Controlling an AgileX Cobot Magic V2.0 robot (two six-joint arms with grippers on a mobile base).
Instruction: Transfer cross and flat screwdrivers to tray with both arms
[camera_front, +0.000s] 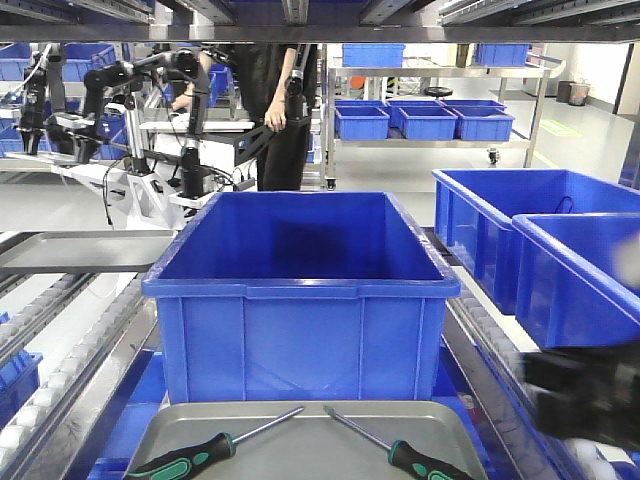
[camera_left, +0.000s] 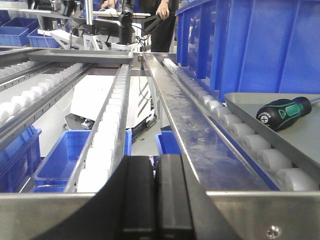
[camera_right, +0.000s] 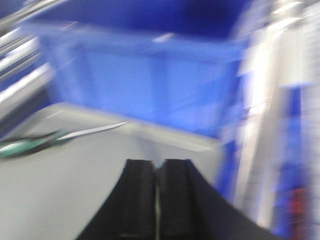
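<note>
Two green-and-black screwdrivers lie on the grey tray (camera_front: 300, 445) in front of the big blue bin: one at the left (camera_front: 190, 460) and one at the right (camera_front: 425, 462), with shafts pointing inward. I cannot tell which tip is cross or flat. My left gripper (camera_left: 156, 162) is shut and empty, low over the roller conveyor left of the tray (camera_left: 295, 140); the left screwdriver's handle (camera_left: 282, 112) lies to its right. My right gripper (camera_right: 157, 165) is shut and empty above the tray (camera_right: 75, 195), motion-blurred; a screwdriver (camera_right: 30, 143) lies to its left. It shows as a dark blur (camera_front: 585, 400).
The large blue bin (camera_front: 300, 290) stands right behind the tray. Two more blue bins (camera_front: 540, 240) sit at the right. Roller rails (camera_left: 107, 130) and a steel rail (camera_left: 190, 115) run along the left. A flat grey tray (camera_front: 80, 250), another robot and a person stand behind.
</note>
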